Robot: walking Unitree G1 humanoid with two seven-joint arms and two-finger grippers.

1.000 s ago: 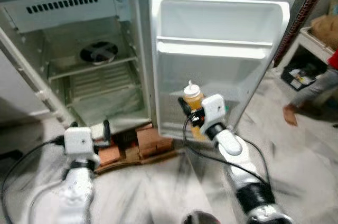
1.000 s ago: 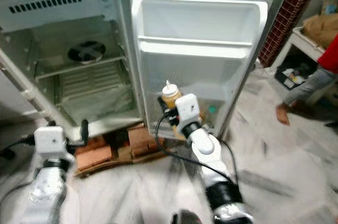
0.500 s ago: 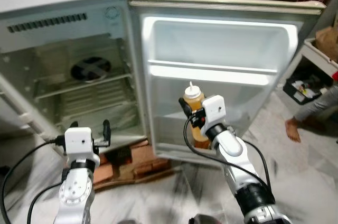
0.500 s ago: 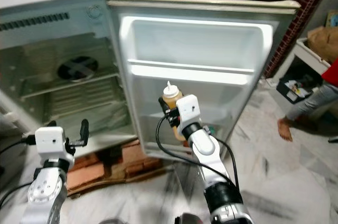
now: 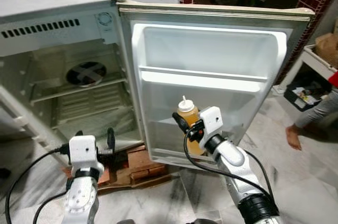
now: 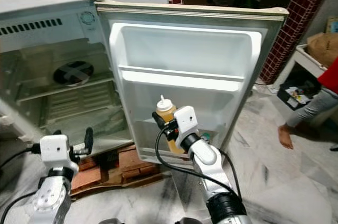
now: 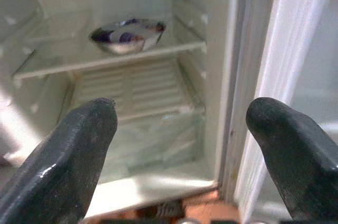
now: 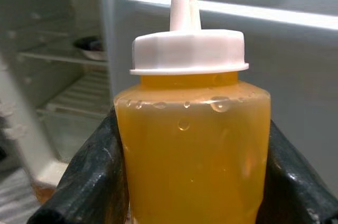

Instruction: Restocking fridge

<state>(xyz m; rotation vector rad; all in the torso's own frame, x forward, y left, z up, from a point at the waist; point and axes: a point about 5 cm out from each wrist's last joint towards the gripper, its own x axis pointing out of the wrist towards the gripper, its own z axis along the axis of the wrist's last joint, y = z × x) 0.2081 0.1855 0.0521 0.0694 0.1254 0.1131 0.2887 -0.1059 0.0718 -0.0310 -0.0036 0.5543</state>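
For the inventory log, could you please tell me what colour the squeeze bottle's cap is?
White, on the amber-filled plastic squeeze bottle; clearest in the right wrist view.

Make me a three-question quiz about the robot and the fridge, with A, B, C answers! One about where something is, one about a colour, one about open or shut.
1. Where is the bowl?
A. on a shelf inside the fridge
B. on the floor
C. in the door rack

2. What colour is the liquid in the squeeze bottle?
A. green
B. orange-yellow
C. blue

3. How is the fridge door?
A. shut
B. taken off
C. swung open

Answers: 1 A, the left wrist view shows it on a shelf. 2 B, the right gripper holds it up close, white cap on top. 3 C, the door's inner racks face the robot; the left gripper waits open.
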